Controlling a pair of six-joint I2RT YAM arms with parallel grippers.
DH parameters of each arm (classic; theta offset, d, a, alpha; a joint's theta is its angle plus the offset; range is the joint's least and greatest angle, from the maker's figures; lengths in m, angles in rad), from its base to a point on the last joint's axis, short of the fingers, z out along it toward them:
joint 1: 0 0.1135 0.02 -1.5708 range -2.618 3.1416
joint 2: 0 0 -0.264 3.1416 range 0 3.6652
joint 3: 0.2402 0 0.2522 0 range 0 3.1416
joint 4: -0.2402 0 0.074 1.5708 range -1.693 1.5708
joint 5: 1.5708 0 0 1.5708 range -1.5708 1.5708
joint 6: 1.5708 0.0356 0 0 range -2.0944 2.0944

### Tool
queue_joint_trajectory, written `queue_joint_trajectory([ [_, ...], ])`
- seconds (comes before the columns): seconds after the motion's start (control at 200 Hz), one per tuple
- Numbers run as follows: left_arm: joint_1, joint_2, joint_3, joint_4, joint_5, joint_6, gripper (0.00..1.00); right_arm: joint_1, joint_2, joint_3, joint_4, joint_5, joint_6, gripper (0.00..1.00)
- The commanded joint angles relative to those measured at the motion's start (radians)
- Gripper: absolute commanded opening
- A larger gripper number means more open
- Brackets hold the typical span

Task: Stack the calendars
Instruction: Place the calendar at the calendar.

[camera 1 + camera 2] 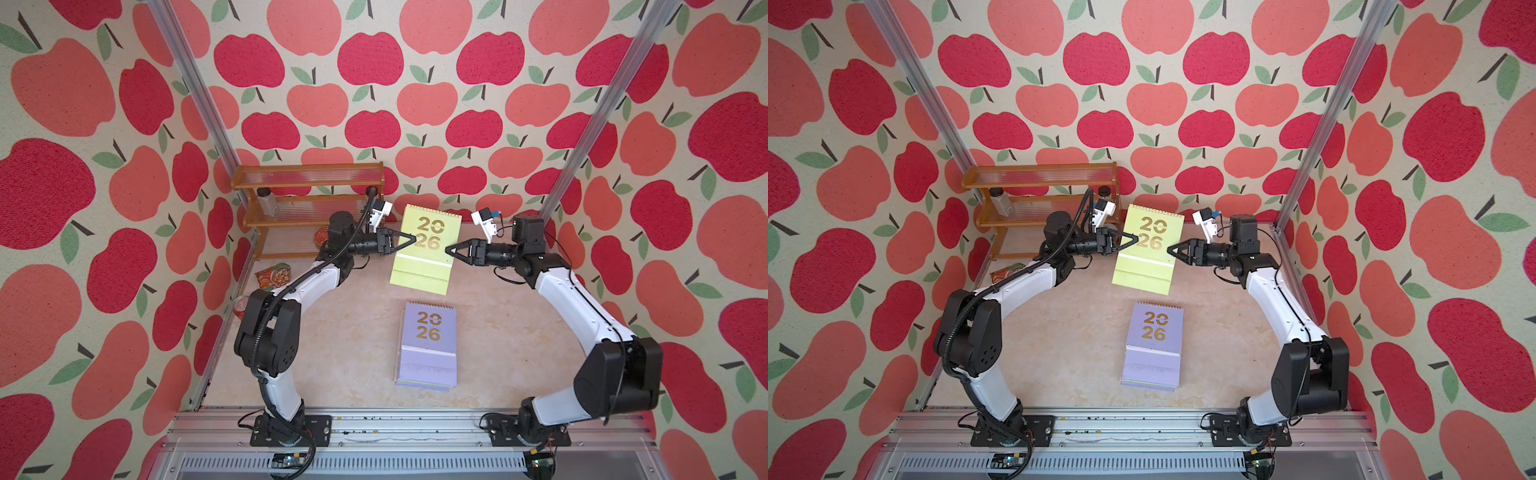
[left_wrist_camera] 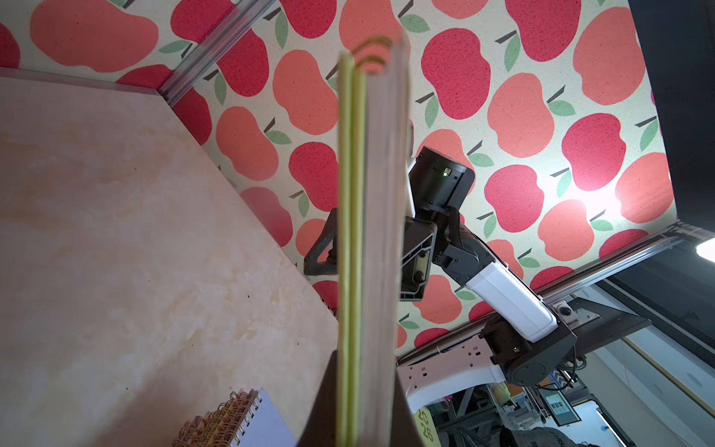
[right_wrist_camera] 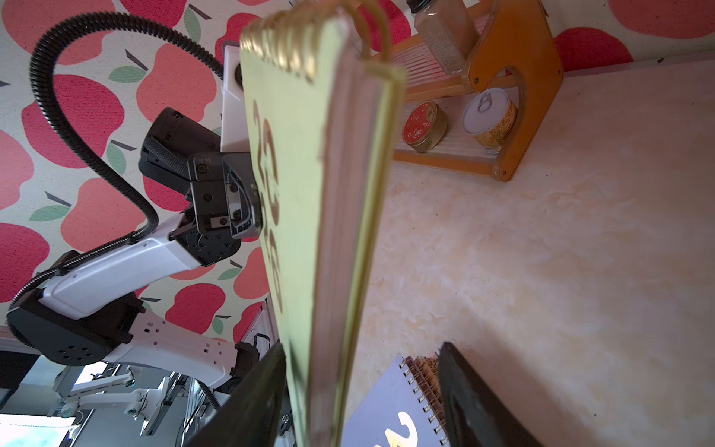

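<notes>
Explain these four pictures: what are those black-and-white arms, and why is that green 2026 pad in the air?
Those are two robot arms, bolted to a rail. Two pictures look down from overhead and nearly match; the other two come from a camera on each arm's wrist. The left tool is pinched shut on a yellow-green calendar, holding it above the table. The right tool stands open around its opposite edge. A lilac-topped calendar stack lies flat nearer the bases; a shelf and snack packet sit at the side.
</notes>
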Motion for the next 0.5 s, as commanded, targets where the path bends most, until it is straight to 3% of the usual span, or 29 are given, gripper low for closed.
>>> queue_joint_trajectory([
  [0.0,-0.001,0.001,0.033,0.074,0.041,-0.011,0.0,-0.015,-0.039,-0.016,0.032,-0.012,-0.025,0.65],
  [0.31,-0.024,-0.023,0.026,0.06,0.055,0.007,0.0,-0.032,-0.036,-0.046,0.103,-0.044,0.002,0.66],
  [0.495,-0.031,-0.051,0.024,-0.037,0.057,0.086,0.0,-0.042,-0.022,-0.076,0.247,-0.088,0.083,0.67],
])
